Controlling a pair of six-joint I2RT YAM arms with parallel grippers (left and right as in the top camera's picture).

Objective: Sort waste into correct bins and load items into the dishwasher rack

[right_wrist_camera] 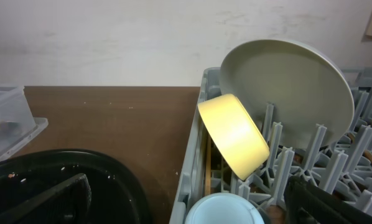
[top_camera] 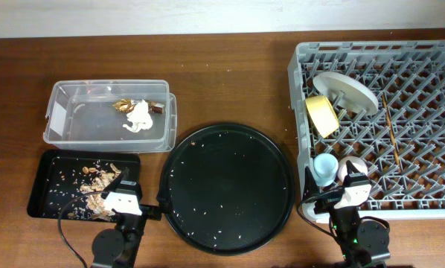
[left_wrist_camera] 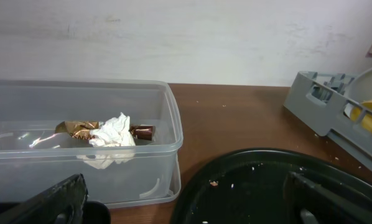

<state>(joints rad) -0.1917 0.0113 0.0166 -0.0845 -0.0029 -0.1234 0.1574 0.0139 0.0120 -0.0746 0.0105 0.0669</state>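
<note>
Sorting looks all but finished: the crumpled white paper napkin (top_camera: 139, 115) and the small gold foil wrapper (top_camera: 123, 105) lie touching in the clear plastic tub (top_camera: 59, 97), with a small dark-brown scrap just beside them. The brown crumbly food scraps (top_camera: 96, 182) are spread over the shallow black rectangular tray (top_camera: 44, 197) in front of the tub. Across the table (top_camera: 230, 82), the light-grey dishwasher rack (top_camera: 431, 56) holds the pale grey-green plate (top_camera: 349, 89) tilted on edge among the pegs, with the yellow bowl (top_camera: 323, 115) on its side against the plate. The small blue cup (top_camera: 325, 167) and small pink cup (top_camera: 351, 167) sit side by side at the rack's near-left corner. A thin wooden chopstick (top_camera: 388, 123) lies along the lattice further right; whether both are there cannot be told. Between the bins and the rack, the large round black tray (top_camera: 230, 186) carries only pale specks. The left gripper (top_camera: 124, 184) hangs over the black tray's near-right corner and the right gripper (top_camera: 345, 179) sits by the cups. Both have their jaws spread and hold nothing. By this evidence little or nothing remains, save perhaps the specks.
</note>
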